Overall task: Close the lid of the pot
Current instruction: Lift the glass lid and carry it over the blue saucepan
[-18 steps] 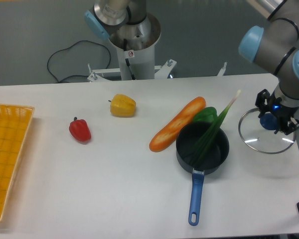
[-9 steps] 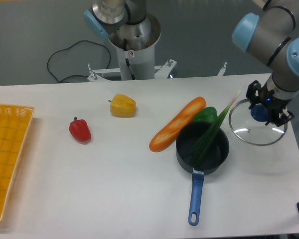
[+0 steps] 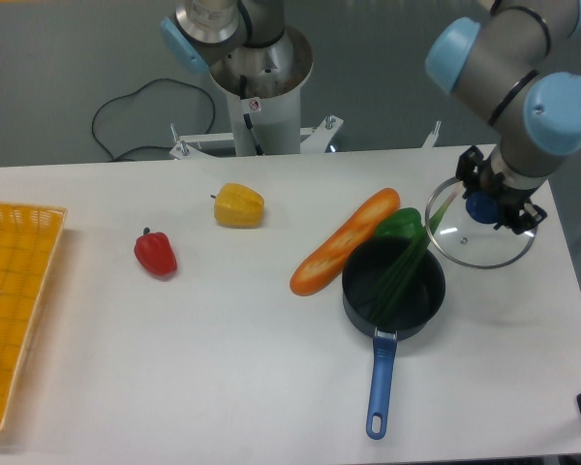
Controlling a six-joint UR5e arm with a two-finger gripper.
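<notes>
1. Lid (image 3: pixel 476 237) of clear glass, silver-rimmed, hangs from my gripper (image 3: pixel 484 205), whose fingers are clamped on its blue knob; the disc is tilted slightly and sits to the right of the pot and a little behind it, its left edge near the pale tip of the green onion (image 3: pixel 412 254).
2. Pot (image 3: pixel 394 289), dark and round, stands uncovered on the white table (image 3: pixel 223 368) right of centre. Its long blue handle runs from the near rim toward the front edge of the table (loop end nearest the camera), so the long axis lies front to back.
3. The green onion lies slantwise in the pot, its tip jutting over the far right rim.
4. A baguette (image 3: pixel 345 241) and a green pepper (image 3: pixel 398 223) lie just behind the pot.
5. Farther left are a yellow pepper (image 3: pixel 239 205), a red pepper (image 3: pixel 156 253) and, at the table's left edge, a yellow basket (image 3: pixel 15 291).
</notes>
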